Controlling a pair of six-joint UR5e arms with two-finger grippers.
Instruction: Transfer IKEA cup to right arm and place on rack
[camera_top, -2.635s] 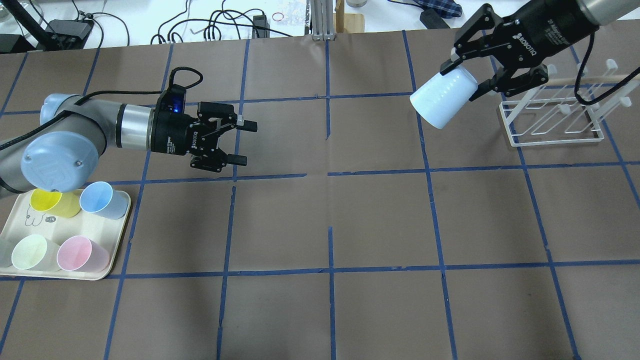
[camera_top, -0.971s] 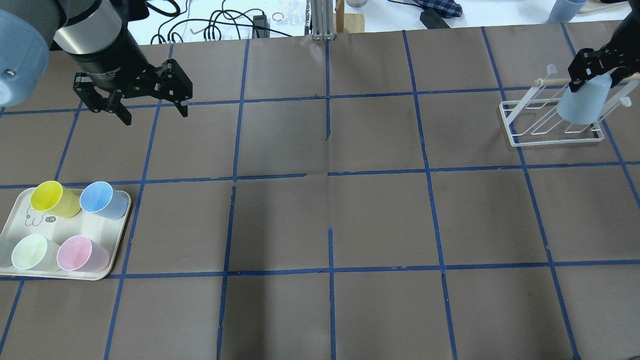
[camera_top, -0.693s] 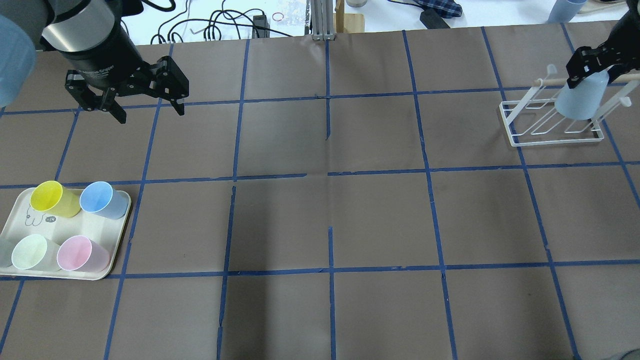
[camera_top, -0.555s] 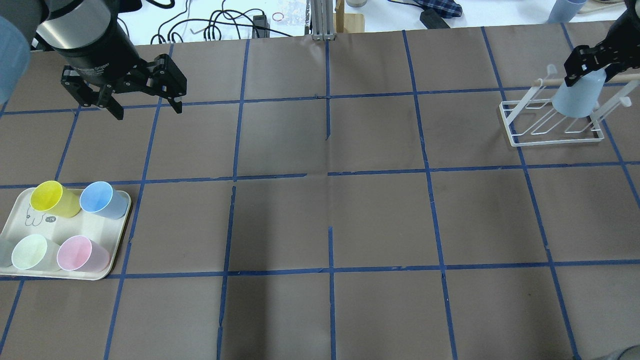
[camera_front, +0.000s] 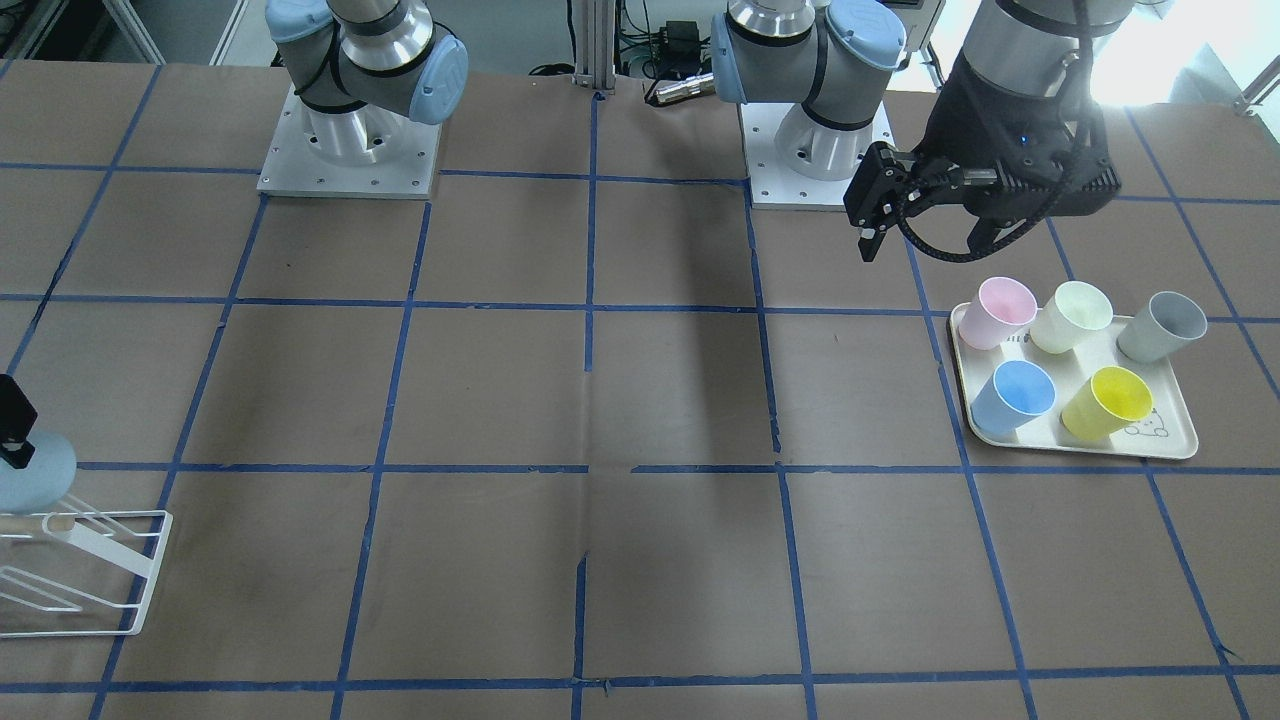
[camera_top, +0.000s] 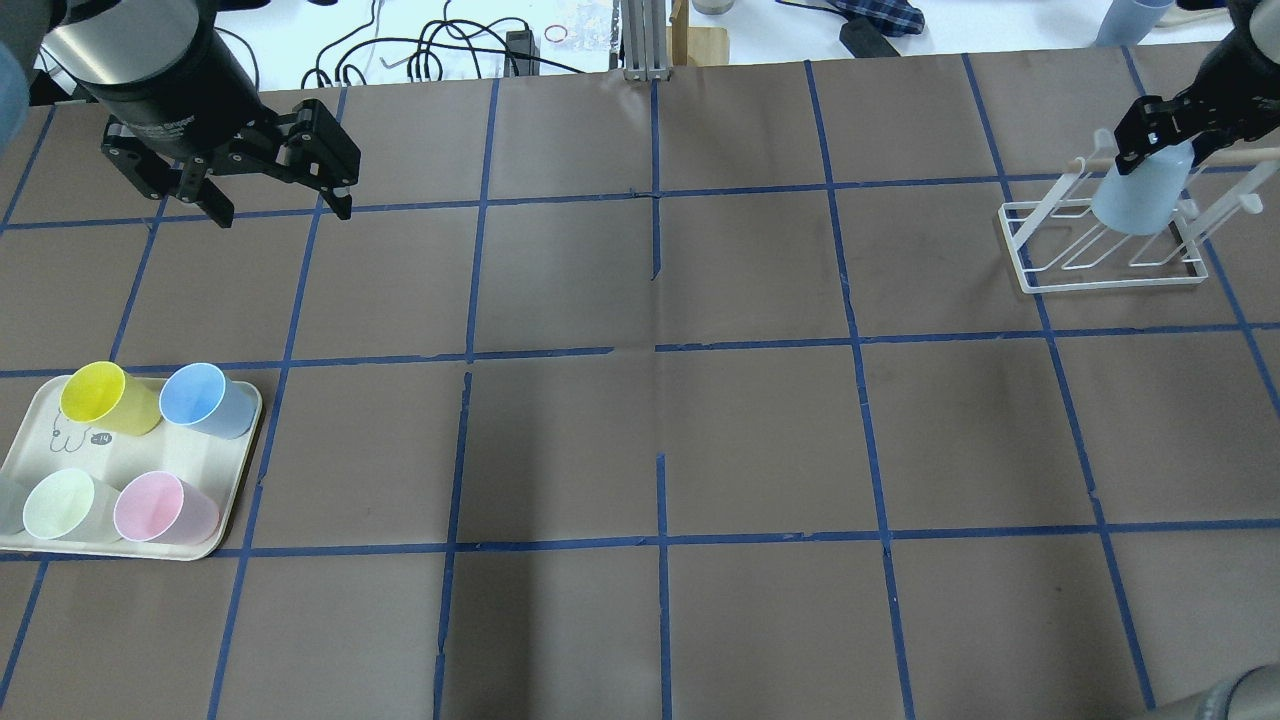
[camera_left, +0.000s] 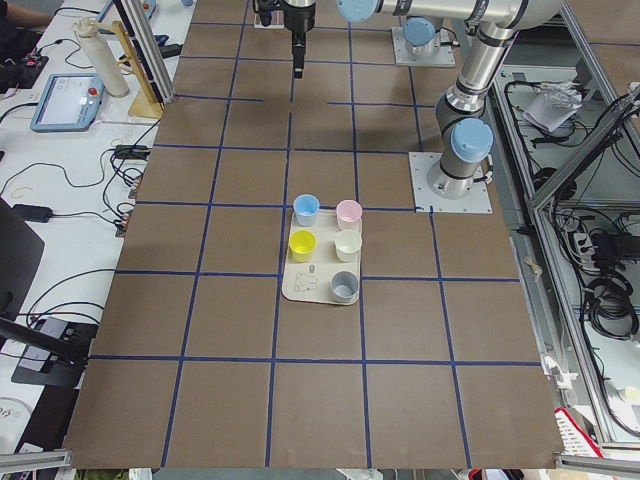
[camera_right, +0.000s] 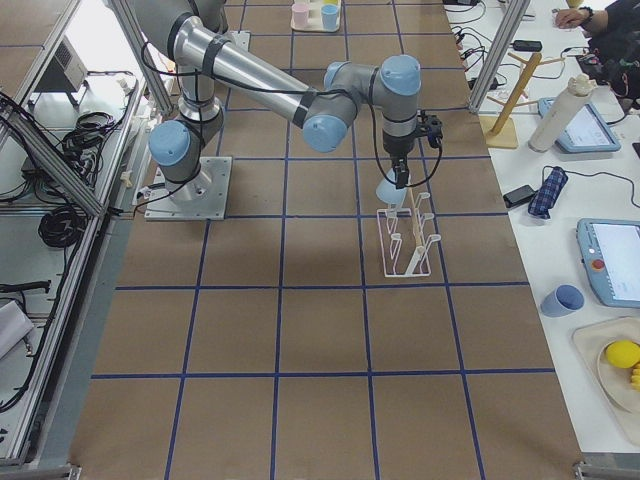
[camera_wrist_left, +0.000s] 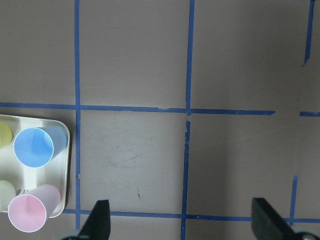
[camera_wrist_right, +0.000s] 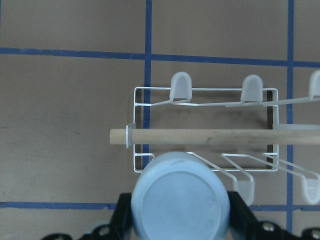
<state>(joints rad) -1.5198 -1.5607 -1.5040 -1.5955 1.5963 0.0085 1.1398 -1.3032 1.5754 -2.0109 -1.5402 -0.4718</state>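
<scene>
Brown paper worktop (camera_top: 760, 430), gridded with blue tape. At its far right corner the right gripper (camera_wrist_right: 180, 212) is clamped on the IKEA cup (camera_top: 1138, 195), fingers on opposite sides of its outside. The cup hangs mouth down, base toward the wrist camera, over the end of the rack (camera_top: 1100, 286), just beside the wooden dowel (camera_wrist_right: 200, 136) on its near side. A wire prong (camera_wrist_right: 215, 167) runs out from under the cup's edge. Whether the cup already bears on it cannot be told.

The step in hand appears to be seating the cup on that end prong. It is best done by keeping the mouth centred over the prong tip, descending along the prong's slant, holding the wall clear of the dowel, and parting the fingers only once the cup rests.

The left gripper (camera_top: 283, 213) hangs with jaws wide apart and nothing in them, well apart from the tray (camera_top: 130, 455) of coloured cups.

Against the overhead frame shortly before, the cup has shifted slightly toward the rack's end, and the left gripper has drawn further toward the far left corner
</scene>
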